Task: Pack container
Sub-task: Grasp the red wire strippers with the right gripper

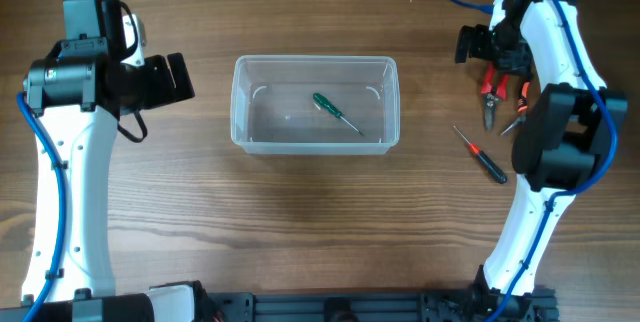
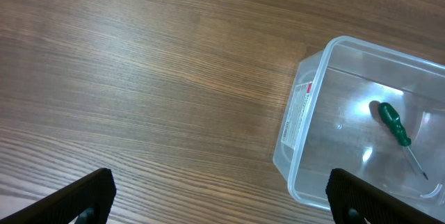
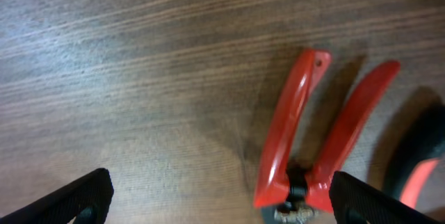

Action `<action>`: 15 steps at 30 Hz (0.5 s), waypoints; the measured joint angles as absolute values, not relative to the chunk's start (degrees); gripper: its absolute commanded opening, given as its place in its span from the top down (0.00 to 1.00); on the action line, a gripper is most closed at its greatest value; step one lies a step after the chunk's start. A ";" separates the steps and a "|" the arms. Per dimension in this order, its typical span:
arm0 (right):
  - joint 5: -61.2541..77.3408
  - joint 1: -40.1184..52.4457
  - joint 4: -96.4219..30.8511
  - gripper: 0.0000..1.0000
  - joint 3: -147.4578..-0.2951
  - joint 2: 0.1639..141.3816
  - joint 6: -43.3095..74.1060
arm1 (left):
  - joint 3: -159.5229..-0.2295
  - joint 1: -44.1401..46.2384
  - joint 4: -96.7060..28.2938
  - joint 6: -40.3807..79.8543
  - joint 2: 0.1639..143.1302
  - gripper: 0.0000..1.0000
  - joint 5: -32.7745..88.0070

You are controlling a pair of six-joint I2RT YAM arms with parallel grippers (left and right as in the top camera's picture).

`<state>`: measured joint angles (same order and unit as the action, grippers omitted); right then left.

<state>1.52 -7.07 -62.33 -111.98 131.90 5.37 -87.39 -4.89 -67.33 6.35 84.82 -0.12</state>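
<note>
The clear container stands at the table's middle with a green-handled screwdriver lying inside; both show in the left wrist view, container and screwdriver. My left gripper is open and empty over bare wood to the container's left. My right gripper is open at the far right, low over red-handled pliers, which lie between the fingers toward the right one. The pliers also show in the overhead view.
A red-and-black screwdriver lies on the wood right of the container. Another orange-and-black tool lies beside the pliers, partly hidden by my right arm; its edge shows in the right wrist view.
</note>
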 measured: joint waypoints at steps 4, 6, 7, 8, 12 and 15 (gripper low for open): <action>1.52 -7.07 -61.21 0.00 -111.98 133.88 5.37 | -87.39 -4.89 -67.75 6.37 84.82 0.00 -0.12; 1.50 -7.07 -60.69 0.01 -111.98 134.87 5.37 | -87.39 -4.89 -67.75 6.37 84.82 0.00 -0.12; 1.50 -7.07 -60.49 0.01 -111.98 135.55 5.37 | -87.39 -4.89 -67.77 6.37 84.82 0.00 -0.12; 1.50 -7.07 -60.34 0.01 -111.98 135.98 5.37 | -87.39 -4.89 -67.77 6.37 84.82 0.00 -0.12; 1.26 -6.96 -60.23 0.10 -112.01 136.94 5.15 | -87.39 -4.89 -67.79 6.37 84.82 0.00 -0.12; 0.99 -6.98 -60.38 0.33 -111.98 136.99 4.82 | -87.39 -4.89 -67.81 6.35 84.84 0.00 -0.12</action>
